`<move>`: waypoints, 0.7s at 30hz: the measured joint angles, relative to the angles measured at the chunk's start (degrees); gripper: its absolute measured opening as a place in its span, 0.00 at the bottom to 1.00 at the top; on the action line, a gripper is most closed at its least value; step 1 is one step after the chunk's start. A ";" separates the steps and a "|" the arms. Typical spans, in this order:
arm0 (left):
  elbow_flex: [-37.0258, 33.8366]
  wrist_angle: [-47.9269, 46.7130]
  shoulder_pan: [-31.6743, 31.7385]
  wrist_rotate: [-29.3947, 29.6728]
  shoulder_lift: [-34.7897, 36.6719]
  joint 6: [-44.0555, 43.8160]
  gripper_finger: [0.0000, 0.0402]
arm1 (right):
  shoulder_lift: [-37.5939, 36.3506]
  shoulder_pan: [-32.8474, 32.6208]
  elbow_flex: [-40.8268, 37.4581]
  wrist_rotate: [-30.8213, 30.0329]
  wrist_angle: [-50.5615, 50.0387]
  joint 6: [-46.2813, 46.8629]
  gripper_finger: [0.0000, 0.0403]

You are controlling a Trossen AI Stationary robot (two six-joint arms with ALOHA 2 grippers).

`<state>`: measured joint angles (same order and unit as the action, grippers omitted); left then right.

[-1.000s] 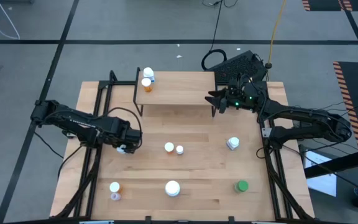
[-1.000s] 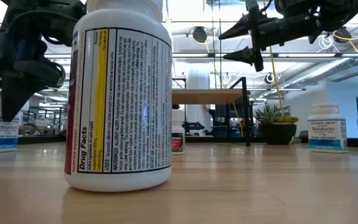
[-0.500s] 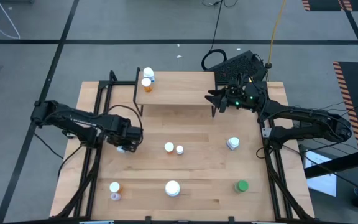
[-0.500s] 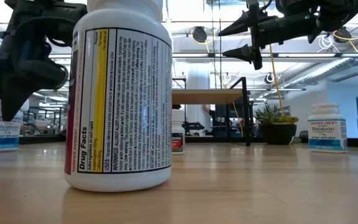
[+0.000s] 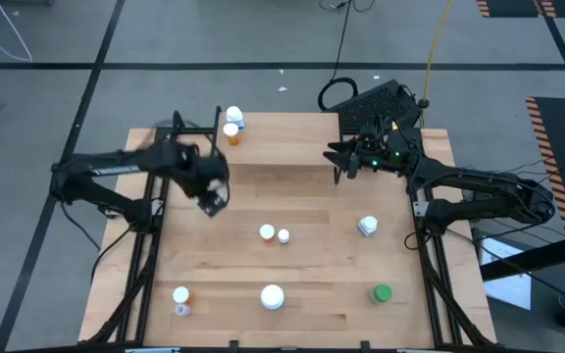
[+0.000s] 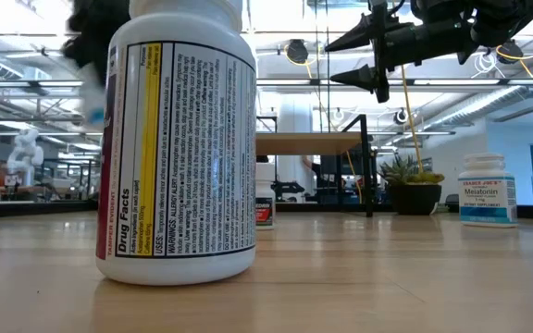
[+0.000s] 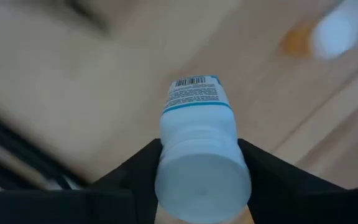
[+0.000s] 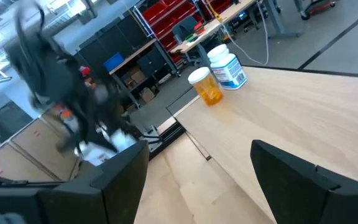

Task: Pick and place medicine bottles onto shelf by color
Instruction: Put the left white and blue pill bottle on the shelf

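My left gripper point(image 5: 213, 196) is in the air just in front of the shelf's point(image 5: 292, 147) left part, shut on a blue-white bottle point(image 7: 196, 102); motion blurs it in the low view point(image 6: 95, 55). My right gripper point(image 5: 337, 157) hovers open at the shelf's right end. A blue-white bottle point(image 5: 233, 118) and an orange bottle point(image 5: 231, 132) stand on the shelf's left end. Standing on the table are two small bottles point(image 5: 267, 232) point(image 5: 283, 235), a blue-white one point(image 5: 367, 226), a green-capped one point(image 5: 382, 293), a big white one point(image 5: 272, 296), an orange one point(image 5: 180, 293) and a pale purple one point(image 5: 182, 310). My left gripper pinches the blue-white bottle between its two fingers point(image 7: 135, 171) at the white cap point(image 7: 166, 183) and the neck just under it. The cap faces the wrist and the body points away from it. The bottle is lifted clear of the table.
The shelf stands at the table's far middle on black legs point(image 5: 219, 162). A black table frame point(image 5: 140, 265) runs along both sides. In the low view the big white bottle point(image 6: 179, 139) fills the foreground, and a potted plant point(image 6: 415, 190) shows beyond the table.
My left gripper has risen from the table's left part with the blue-white bottle and swung fast toward the far edge and the shelf. The bottle, which stood on the table half a second ago, is now lifted clear.
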<state>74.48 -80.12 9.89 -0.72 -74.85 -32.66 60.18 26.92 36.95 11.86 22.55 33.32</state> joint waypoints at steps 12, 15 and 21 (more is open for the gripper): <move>26.53 -5.25 16.87 0.99 -15.45 33.76 0.46 | -0.02 -0.11 -0.04 1.75 0.71 -1.48 0.69; 29.87 -8.06 19.37 1.33 -20.30 39.81 0.46 | -0.07 -0.15 -0.04 1.97 0.82 -2.01 0.69; 32.25 -9.33 20.98 3.78 -24.84 48.04 0.46 | -0.04 -0.33 -0.04 1.94 1.32 -2.62 0.69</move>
<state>106.74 -89.45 30.87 3.06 -99.69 15.38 60.14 26.58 36.91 13.79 23.86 30.70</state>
